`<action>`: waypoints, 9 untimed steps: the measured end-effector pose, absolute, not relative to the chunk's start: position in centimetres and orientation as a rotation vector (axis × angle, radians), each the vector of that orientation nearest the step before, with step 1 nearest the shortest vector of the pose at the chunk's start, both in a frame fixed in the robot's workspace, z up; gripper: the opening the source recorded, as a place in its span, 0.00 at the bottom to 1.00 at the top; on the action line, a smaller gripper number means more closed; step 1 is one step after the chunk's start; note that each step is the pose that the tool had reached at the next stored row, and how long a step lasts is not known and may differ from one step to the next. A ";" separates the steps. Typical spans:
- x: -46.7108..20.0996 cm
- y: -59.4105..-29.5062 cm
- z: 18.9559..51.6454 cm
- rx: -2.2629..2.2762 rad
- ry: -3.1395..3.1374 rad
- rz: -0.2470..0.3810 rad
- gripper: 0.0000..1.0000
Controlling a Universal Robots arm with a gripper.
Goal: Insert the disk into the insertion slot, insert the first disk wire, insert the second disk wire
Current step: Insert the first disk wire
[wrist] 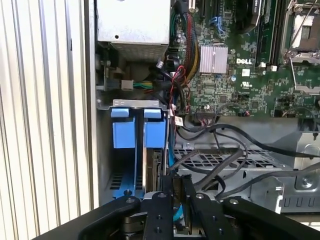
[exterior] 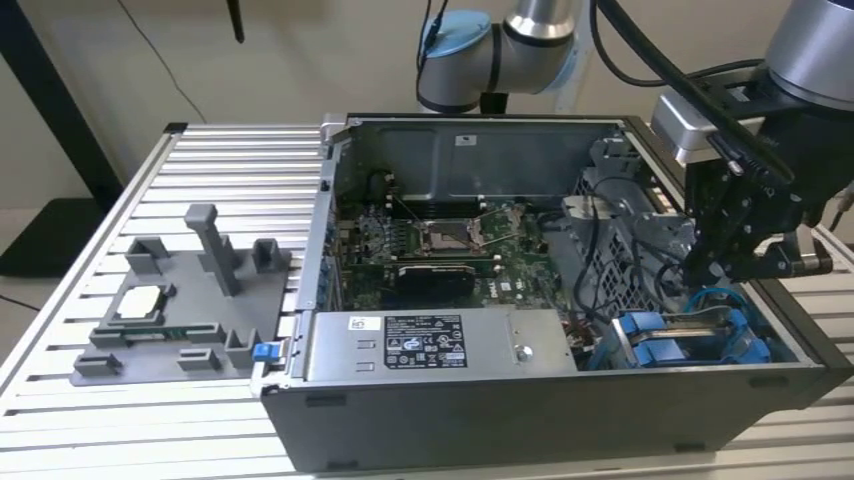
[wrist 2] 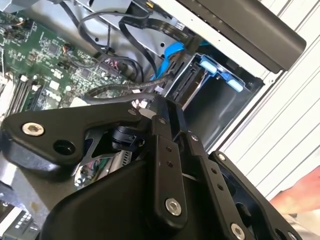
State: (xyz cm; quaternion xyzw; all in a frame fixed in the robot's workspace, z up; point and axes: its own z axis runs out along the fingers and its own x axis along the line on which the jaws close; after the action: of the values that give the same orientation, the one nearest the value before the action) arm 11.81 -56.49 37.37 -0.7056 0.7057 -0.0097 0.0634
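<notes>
The disk (exterior: pixel 697 323) stands on edge in the insertion slot (exterior: pixel 627 345) at the case's front corner on the exterior view's right, framed by its blue carrier bracket (exterior: pixel 663 350). In the first wrist view the disk's grey edge (wrist: pixel 156 165) sits between blue carrier tabs (wrist: pixel 154 133) above the slot's perforated wall (wrist: pixel 118 181). My gripper (exterior: pixel 725 268) hangs just above the disk's end, with its black fingers (wrist: pixel 162 197) pressed close on a black disk wire (wrist: pixel 174 212). A blue wire (wrist 2: pixel 172 54) runs up past the disk (wrist 2: pixel 197 80) in the second wrist view.
A grey power-supply box (exterior: pixel 441 342) lies along the case front, beside the motherboard (exterior: pixel 441 240) with its processor socket (exterior: pixel 446 234). Black cables (wrist: pixel 225 150) cross a perforated cage. A grey fixture (exterior: pixel 187 300) sits on the slatted table. A hand (wrist 2: pixel 300 195) shows at the frame's edge.
</notes>
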 end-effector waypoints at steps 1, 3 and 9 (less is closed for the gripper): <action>11.9 -56.5 37.3 -2.133 2.133 -0.032 0.00; 12.1 -56.5 37.2 -2.137 2.137 -0.040 0.00; 12.8 -56.5 36.7 -2.150 2.149 -0.069 0.00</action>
State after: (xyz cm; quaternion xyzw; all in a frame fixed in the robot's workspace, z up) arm 12.84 -56.52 36.72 -0.7062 0.7058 -0.0227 0.0504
